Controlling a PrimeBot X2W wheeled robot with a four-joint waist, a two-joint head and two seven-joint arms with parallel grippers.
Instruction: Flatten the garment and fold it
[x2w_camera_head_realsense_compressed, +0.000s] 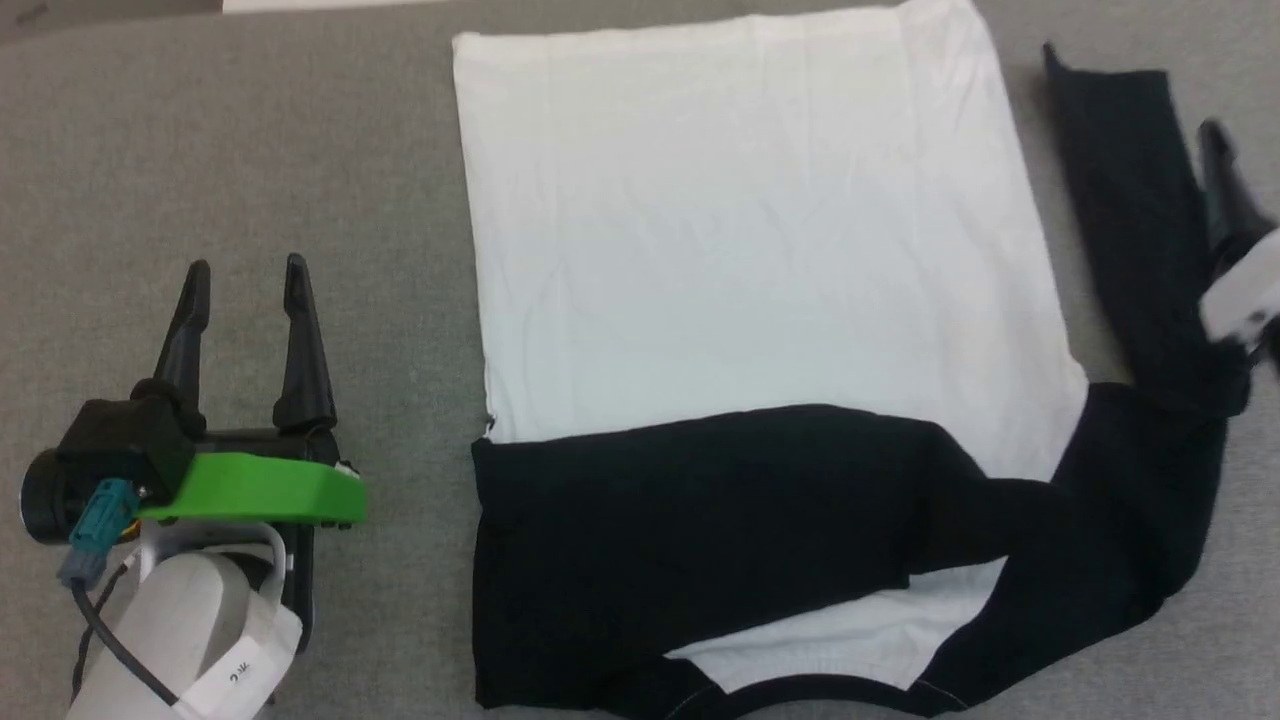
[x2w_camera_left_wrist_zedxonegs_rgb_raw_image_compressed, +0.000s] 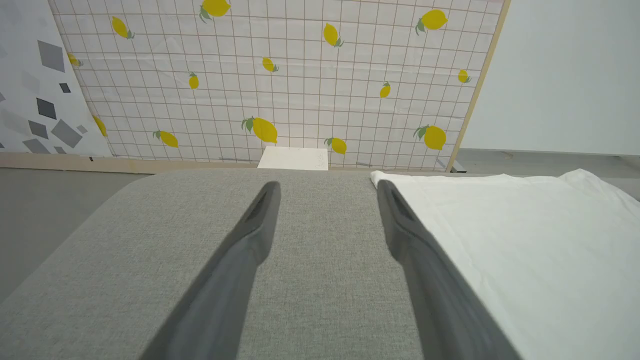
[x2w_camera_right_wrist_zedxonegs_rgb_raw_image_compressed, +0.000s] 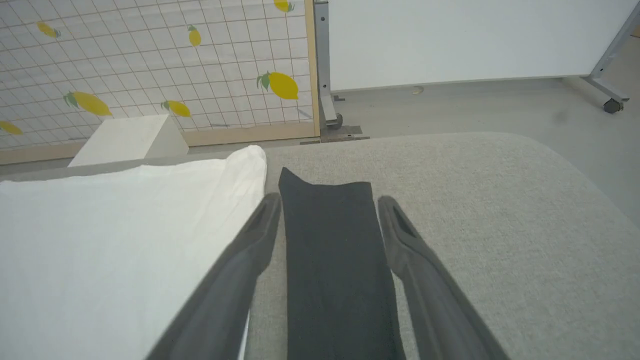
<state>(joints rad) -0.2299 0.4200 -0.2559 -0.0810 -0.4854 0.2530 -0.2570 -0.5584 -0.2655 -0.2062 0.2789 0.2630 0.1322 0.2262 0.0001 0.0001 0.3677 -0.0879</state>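
Observation:
The garment (x2w_camera_head_realsense_compressed: 740, 230) lies spread on the grey table (x2w_camera_head_realsense_compressed: 250, 130), its white body flat and far from me. Its black upper part (x2w_camera_head_realsense_compressed: 700, 530) is nearest me, with one black sleeve laid across it. The other black sleeve (x2w_camera_head_realsense_compressed: 1130, 200) runs up along the white panel's right edge. My left gripper (x2w_camera_head_realsense_compressed: 245, 268) stands open over bare table left of the shirt, and its right finger is well clear of the white hem (x2w_camera_left_wrist_zedxonegs_rgb_raw_image_compressed: 525, 240). My right gripper (x2w_camera_right_wrist_zedxonegs_rgb_raw_image_compressed: 327, 200) is open, its fingers straddling the black sleeve (x2w_camera_right_wrist_zedxonegs_rgb_raw_image_compressed: 335, 260), which lies flat beneath them.
Beyond the table's far edge stand a lemon-patterned grid panel (x2w_camera_left_wrist_zedxonegs_rgb_raw_image_compressed: 280, 75) and a white box (x2w_camera_left_wrist_zedxonegs_rgb_raw_image_compressed: 294, 158). Grey floor and a wheeled frame leg (x2w_camera_right_wrist_zedxonegs_rgb_raw_image_compressed: 607, 95) lie past the table's rounded right corner. Bare table surface (x2w_camera_right_wrist_zedxonegs_rgb_raw_image_compressed: 500, 240) extends right of the sleeve.

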